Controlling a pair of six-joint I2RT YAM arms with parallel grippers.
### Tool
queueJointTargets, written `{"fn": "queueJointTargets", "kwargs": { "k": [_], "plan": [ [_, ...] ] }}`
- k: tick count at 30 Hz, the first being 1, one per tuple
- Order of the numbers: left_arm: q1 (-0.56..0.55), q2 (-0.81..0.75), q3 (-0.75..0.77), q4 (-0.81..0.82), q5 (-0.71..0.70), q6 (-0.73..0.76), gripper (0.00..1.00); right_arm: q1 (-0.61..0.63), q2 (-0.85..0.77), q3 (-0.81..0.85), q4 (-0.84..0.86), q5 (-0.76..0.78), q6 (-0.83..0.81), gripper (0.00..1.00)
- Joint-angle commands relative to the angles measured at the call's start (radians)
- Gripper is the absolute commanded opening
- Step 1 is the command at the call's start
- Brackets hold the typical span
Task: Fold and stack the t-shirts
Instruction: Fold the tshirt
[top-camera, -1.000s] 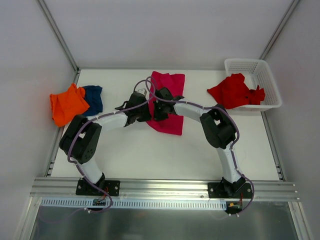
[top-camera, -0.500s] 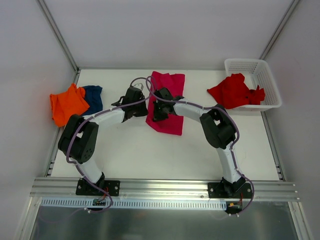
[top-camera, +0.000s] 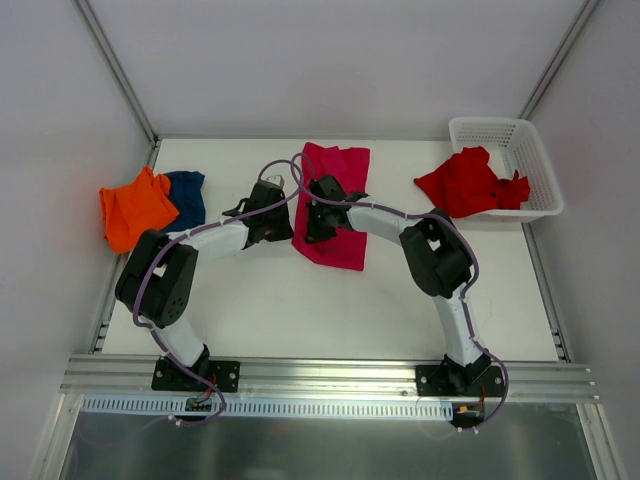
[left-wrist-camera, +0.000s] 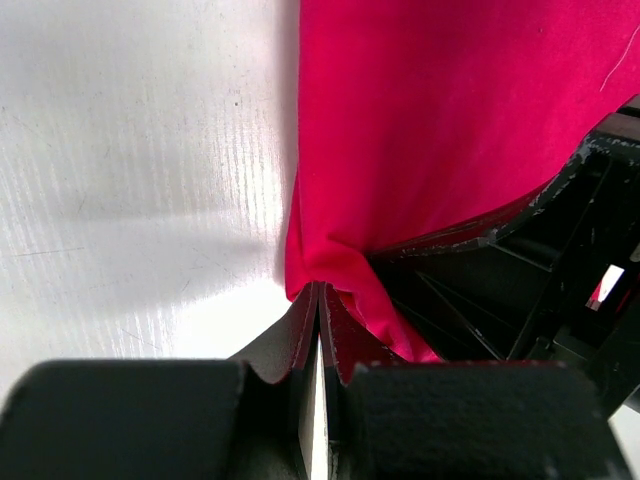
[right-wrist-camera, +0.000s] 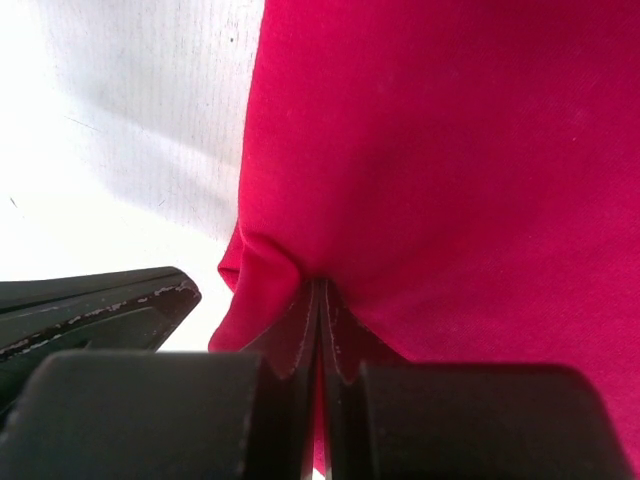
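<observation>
The left gripper (left-wrist-camera: 318, 303) is shut, empty, close beside the right gripper (right-wrist-camera: 320, 300), which is clamped shut on the pink shirt near its left edge, likely to carry that edge over for a fold.

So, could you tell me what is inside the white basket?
Part of the red t-shirt lies in the basket, the rest spilling over its rim onto the table. Anything beneath it is covered.

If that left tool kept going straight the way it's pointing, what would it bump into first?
The magenta-pink t-shirt: the left tool is shut just beside its edge, with cloth straight ahead. The right tool sits close beside that line, though depth is unclear.
</observation>
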Motion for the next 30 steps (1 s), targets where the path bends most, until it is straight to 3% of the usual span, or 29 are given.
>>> {"fn": "queueJointTargets", "kwargs": {
  "k": [1, 30],
  "plan": [
    [0.002, 0.005, 0.015, 0.015, 0.035, -0.018, 0.0, 0.007, 0.016, -0.044, -0.093, 0.059, -0.018, 0.01],
    [0.003, 0.106, 0.056, 0.058, 0.087, -0.038, 0.0, 0.007, 0.013, -0.047, -0.085, 0.06, -0.018, 0.0]
  ]
}}
